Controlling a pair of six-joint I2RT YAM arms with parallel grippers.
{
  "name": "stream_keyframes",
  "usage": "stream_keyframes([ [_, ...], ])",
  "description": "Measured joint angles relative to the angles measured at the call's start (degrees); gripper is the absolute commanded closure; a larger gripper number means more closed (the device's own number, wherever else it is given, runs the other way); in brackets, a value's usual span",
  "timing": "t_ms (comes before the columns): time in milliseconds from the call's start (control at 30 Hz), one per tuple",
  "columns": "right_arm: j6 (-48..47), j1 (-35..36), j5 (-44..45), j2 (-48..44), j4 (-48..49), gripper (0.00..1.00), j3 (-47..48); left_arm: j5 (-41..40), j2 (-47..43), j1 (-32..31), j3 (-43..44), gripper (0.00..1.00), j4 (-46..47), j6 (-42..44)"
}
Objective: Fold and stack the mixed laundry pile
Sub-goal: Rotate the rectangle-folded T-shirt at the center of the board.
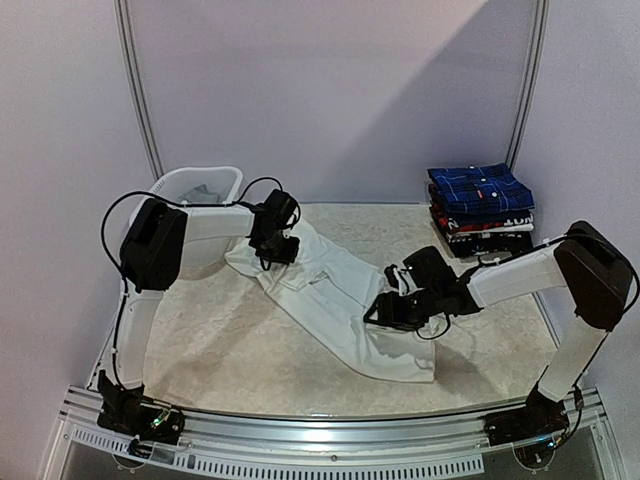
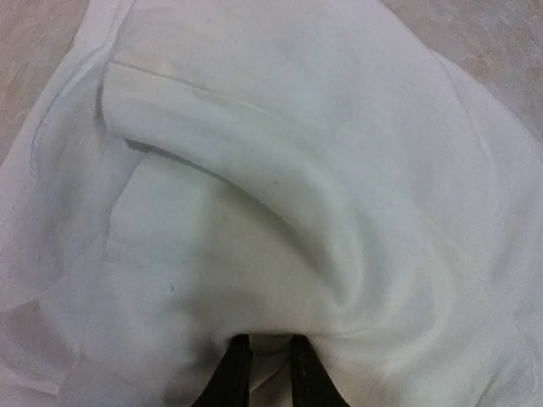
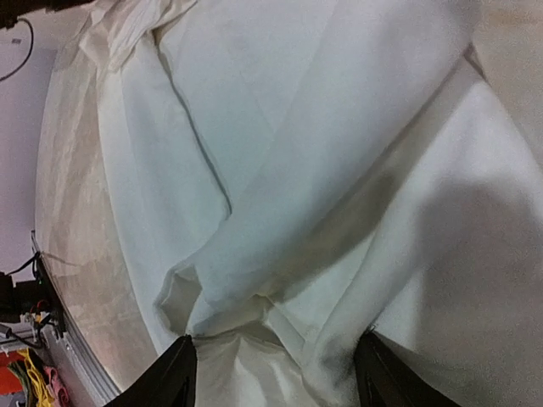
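The left gripper (image 2: pixel 270 377) has its two black fingers (image 2: pixel 231 381) close together, slightly apart over the plain white cloth shirt (image 2: pixel 280 195). The right gripper (image 3: pixel 276 373) has its fingers (image 3: pixel 174 377) spread wide over the same shirt. The shirt lies slanted across the middle of the pale table (image 1: pixel 230 350). At the back right, a folded dark blue plaid shirt (image 1: pixel 480 188) tops a stack (image 1: pixel 485 225). A dark garment (image 1: pixel 495 222) under it has white letters too small to read. A grey garment (image 1: pixel 203 192) lies in the white plastic basket (image 1: pixel 228 172), back left.
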Motion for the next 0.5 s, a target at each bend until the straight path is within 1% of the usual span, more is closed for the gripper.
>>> stream_keyframes([
  [133,0.1,2.0,-0.1,-0.9,-5.4,0.33,1.5,0.0,-0.2,0.0,-0.4,0.8,0.2,0.5],
  [200,-0.8,2.0,1.2,-1.6,-10.8,0.33,3.1,0.0,-1.2,0.0,-2.0,0.8,0.7,0.7],
  [367,-4.0,2.0,7.7,-2.2,-23.0,0.31,7.3,-0.4,-6.1,0.0,-8.5,0.73,0.5,0.8],
  [500,-6.3,2.0,14.3,-2.2,-28.3,0.29,10.5,-1.3,-11.1,-0.3,-13.3,0.66,-0.1,0.8],
])
